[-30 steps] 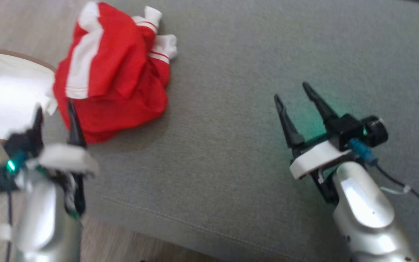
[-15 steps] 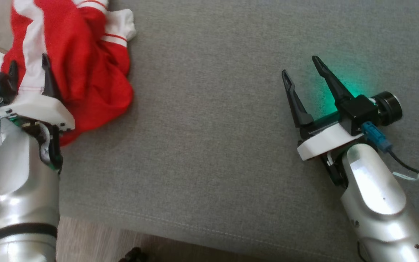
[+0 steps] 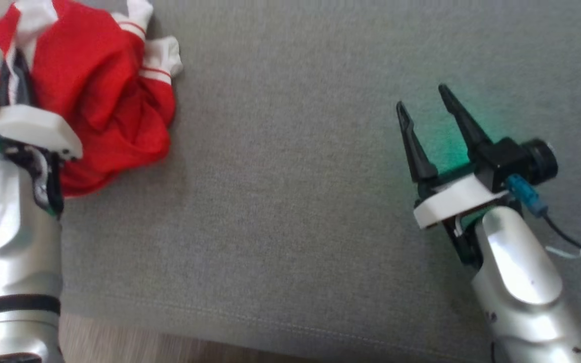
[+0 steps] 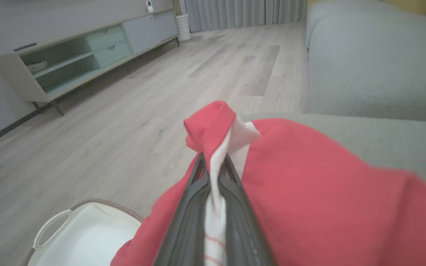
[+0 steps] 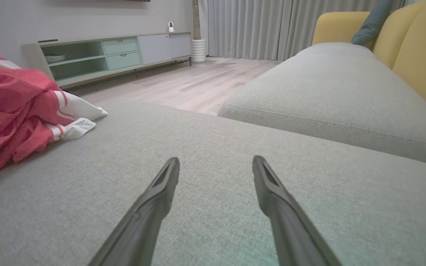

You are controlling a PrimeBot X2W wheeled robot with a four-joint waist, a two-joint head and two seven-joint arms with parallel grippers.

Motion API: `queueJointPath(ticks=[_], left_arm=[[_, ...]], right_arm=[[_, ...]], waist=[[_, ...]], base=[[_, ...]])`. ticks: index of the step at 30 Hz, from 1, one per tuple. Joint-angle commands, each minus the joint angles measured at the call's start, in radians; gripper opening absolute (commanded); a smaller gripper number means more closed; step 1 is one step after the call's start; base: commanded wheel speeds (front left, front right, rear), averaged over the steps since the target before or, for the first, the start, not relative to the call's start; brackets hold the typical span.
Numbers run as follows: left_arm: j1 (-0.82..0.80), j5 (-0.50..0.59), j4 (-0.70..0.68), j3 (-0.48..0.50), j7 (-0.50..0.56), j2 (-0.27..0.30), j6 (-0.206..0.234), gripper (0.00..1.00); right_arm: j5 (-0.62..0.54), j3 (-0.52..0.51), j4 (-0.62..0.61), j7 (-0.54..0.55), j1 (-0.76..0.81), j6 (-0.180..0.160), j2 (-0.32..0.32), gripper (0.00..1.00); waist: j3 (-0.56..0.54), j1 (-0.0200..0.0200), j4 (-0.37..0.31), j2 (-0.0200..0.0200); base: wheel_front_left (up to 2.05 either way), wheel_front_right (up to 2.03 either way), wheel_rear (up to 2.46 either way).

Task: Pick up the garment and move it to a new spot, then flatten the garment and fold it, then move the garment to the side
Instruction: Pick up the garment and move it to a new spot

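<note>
One red and white garment (image 3: 104, 91) is seen bunched on the grey cushion (image 3: 290, 201). A white fold of it is pinched between the closed fingers of the left gripper (image 4: 213, 162), and red cloth is heaped around and to the right of those fingers. Below and to the left of them a single white basket (image 4: 87, 232) is seen on the wooden floor (image 4: 105, 129); it is cut off by the frame edge. Far beyond the fingertips one low cabinet (image 4: 68, 59) is set against the wall.

The fingers of the right gripper (image 3: 421, 98) are spread wide with nothing between them, over bare cushion and well apart from the garment, which lies off to their left. Ahead and to their right a second grey cushion (image 5: 327, 85) and a yellow sofa back (image 5: 412, 44) are seen.

In the head view the left fingertips are buried in cloth, and the garment is cropped at the upper left. Its shape cannot be made out.
</note>
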Motion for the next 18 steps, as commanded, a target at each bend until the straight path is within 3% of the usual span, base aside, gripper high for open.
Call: queueJointPath(ticks=[1, 9, 18], left_arm=[[-0.020, 0.008, -0.041, 0.016, -0.005, 0.058, 0.008, 0.00], [-0.044, 0.031, -0.200, -0.055, -0.005, 0.023, -0.028, 0.00], [-0.050, 0.034, -0.266, -0.181, -0.005, -0.092, -0.073, 0.00]], right_arm=[[0.005, 0.014, -0.023, -0.006, 0.017, 0.007, 0.021, 1.00], [0.030, 0.009, -0.032, -0.006, 0.053, 0.007, 0.038, 1.00], [0.102, 0.073, -0.074, -0.006, 0.043, 0.007, 0.040, 1.00]], waist=[[-0.044, 0.0000, -0.019, 0.0000], [-0.134, 0.0000, -0.108, 0.0000], [-0.137, 0.0000, -0.330, 0.0000]], base=[[0.00, 0.00, 0.00], [0.00, 0.00, 0.00], [0.00, 0.00, 0.00]])
